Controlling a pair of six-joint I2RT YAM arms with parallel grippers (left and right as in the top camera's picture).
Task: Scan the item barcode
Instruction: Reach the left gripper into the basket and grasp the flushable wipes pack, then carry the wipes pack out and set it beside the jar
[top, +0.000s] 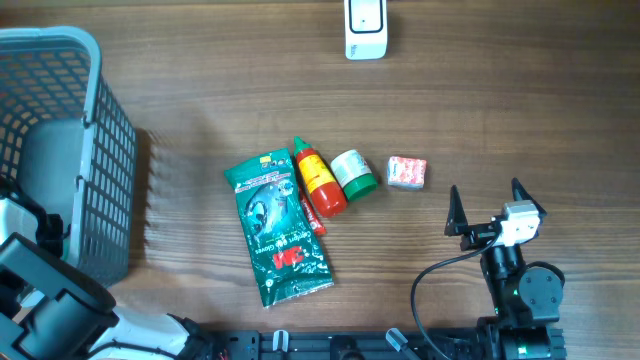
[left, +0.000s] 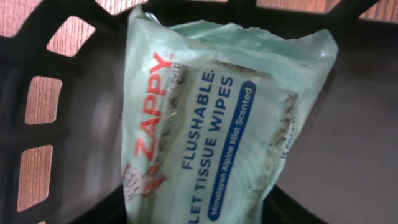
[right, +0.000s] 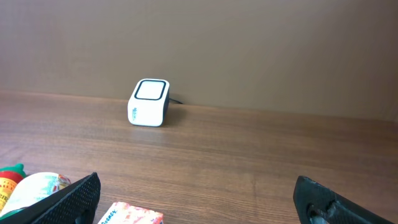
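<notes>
**A:** Where is the item that has to be scanned?

**B:** The wipes pack (left: 224, 118) fills the left wrist view. It is a pale green pouch printed ZAPPY and FLUSHABLE TISSUE WIPES, with its crimped end toward 12 o'clock. Behind it is the dark lattice of the basket (left: 25, 68), and wood shows through the holes at 9 and 10 o'clock.

**A:** Does the left gripper have hold of it?

**B:** I cannot tell. Its fingers are not clear in that view. From overhead only the left arm (top: 45, 300) shows, at 8 o'clock beside the basket, so whether it is clamped or loose stays unsettled.

**A:** And the other side?

**B:** The right gripper (top: 485, 190) sits at 4 o'clock in the overhead view. Its fingers are spread wide, holding nothing, and point to 12 o'clock.

**A:** The scanner?

**B:** The barcode scanner (top: 365, 28), a white block, stands at 12 o'clock near the far edge of the table (top: 200, 80). It is well apart from the basket at 9 o'clock.

**A:** What lies in the middle?

**B:** A green gloves packet (top: 275, 230), with a red sauce bottle (top: 320, 182) against its edge at 2 o'clock. A green-lidded jar (top: 354, 172) is just beside the bottle at 3 o'clock, and a small pink box (top: 407, 172) lies further toward 3 o'clock, apart from the jar
</notes>
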